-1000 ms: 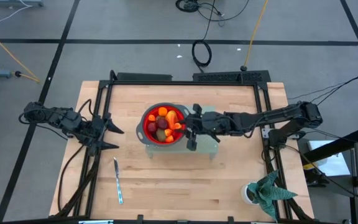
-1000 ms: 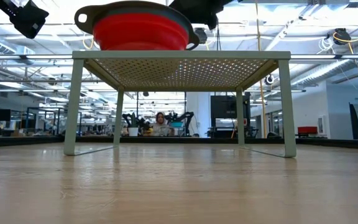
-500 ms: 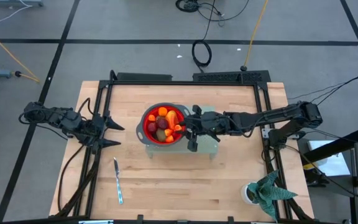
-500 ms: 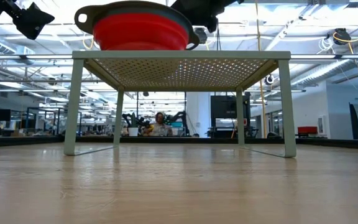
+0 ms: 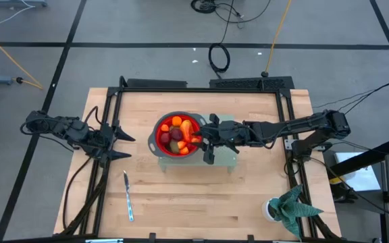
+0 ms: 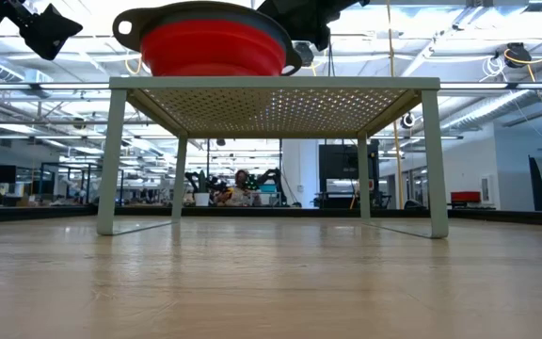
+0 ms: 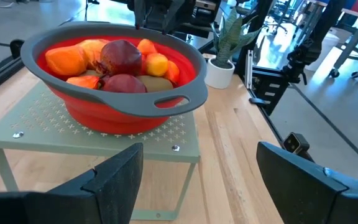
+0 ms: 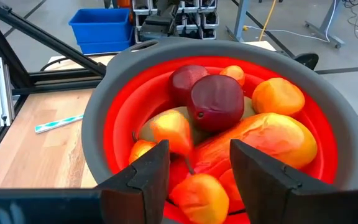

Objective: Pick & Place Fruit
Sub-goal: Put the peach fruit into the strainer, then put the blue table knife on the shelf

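The lower fruit (image 8: 185,134) is being hidden in the bowl (image 8: 110,93); the right gripper (image 5: 205,142) is being held part-open, empty, over its rim.

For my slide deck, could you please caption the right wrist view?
Right gripper poised, fingers apart, over the red bowl full of fruit.

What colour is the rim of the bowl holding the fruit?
Grey; the bowl is red inside. The right wrist view shows it best.
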Controlling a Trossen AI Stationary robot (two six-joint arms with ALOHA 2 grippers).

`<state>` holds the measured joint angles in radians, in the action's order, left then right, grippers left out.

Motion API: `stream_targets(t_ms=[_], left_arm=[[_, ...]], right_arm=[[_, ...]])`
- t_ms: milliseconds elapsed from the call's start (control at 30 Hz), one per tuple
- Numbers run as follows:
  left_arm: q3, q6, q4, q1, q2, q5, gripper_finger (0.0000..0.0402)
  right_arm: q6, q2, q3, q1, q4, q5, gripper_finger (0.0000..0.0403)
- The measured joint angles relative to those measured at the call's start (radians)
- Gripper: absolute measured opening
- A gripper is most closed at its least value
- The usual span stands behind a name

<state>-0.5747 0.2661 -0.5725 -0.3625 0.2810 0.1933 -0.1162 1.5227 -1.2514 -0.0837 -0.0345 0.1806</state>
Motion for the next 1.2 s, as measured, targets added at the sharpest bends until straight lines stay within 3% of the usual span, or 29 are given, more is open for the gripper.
stream_targets(t_ms=[267,667,933,1200], left_arm=[[0.000,0.036,0.057,0.000,0.000,-0.001,0.0308],[0.000,0.103,0.221,0.000,0.000,-0.068,0.0308],[0.000,0.211,0.223,0.000,0.000,-0.086,0.0308],[0.000,0.282,0.228,0.000,0.057,-0.275,0.0308]], right_arm=[[0.059,0.000,0.000,-0.019,0.008,0.003,0.0149],[0.081,-0.075,0.000,-0.097,0.016,0.005,0.0006],[0.051,-0.124,0.000,-0.140,-0.008,0.006,0.0002],[0.049,-0.176,0.000,-0.194,-0.062,0.006,0.0001]])
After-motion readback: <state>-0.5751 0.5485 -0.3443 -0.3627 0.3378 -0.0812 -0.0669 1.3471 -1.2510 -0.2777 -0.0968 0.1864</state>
